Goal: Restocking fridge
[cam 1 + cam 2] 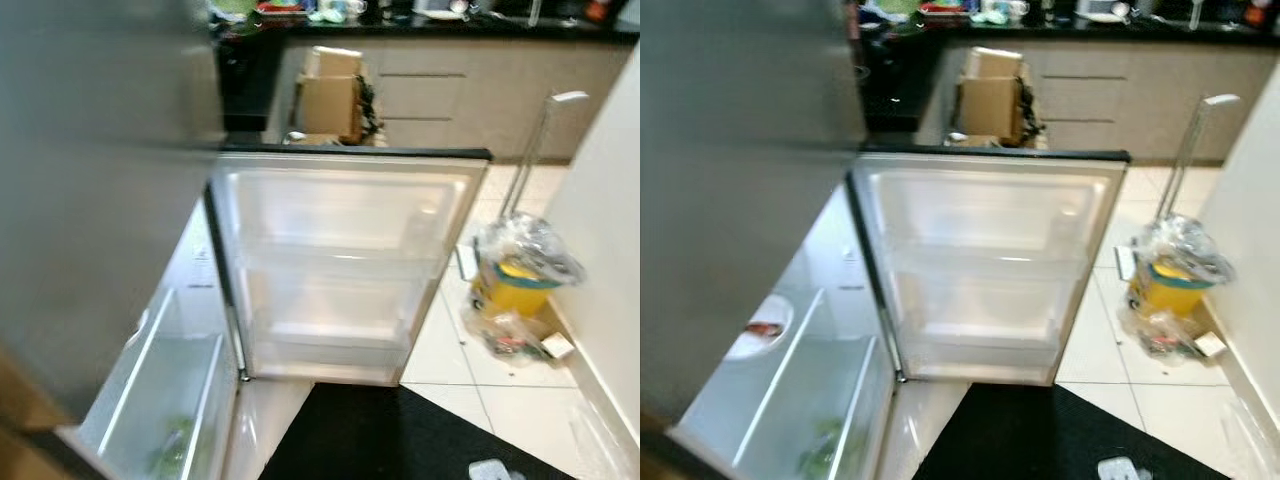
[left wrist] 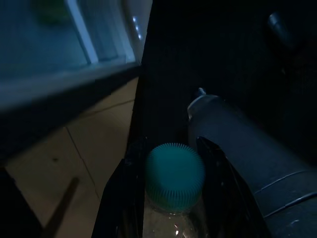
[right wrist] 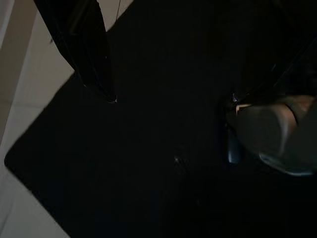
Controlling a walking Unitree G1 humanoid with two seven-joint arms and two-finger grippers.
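The fridge door (image 1: 340, 260) stands wide open ahead of me, and its white door shelves (image 1: 335, 335) are bare. At lower left the fridge interior (image 1: 170, 400) shows a glass shelf with something green (image 1: 175, 445) below it and a small dish (image 1: 765, 328) holding something red. In the dark left wrist view my left gripper (image 2: 173, 166) is shut on a clear bottle with a teal ribbed cap (image 2: 174, 174), low beside the fridge's bottom edge. My right gripper (image 3: 173, 99) hangs open above the black mat (image 3: 148, 163), nothing between its fingers.
A grey upper fridge door (image 1: 100, 180) looms close on my left. A black mat (image 1: 400, 430) lies before the fridge. A yellow bucket with plastic bags (image 1: 515, 280) stands by the right wall (image 1: 610, 250). A cardboard box (image 1: 330, 95) sits behind, under the counter (image 1: 450, 28).
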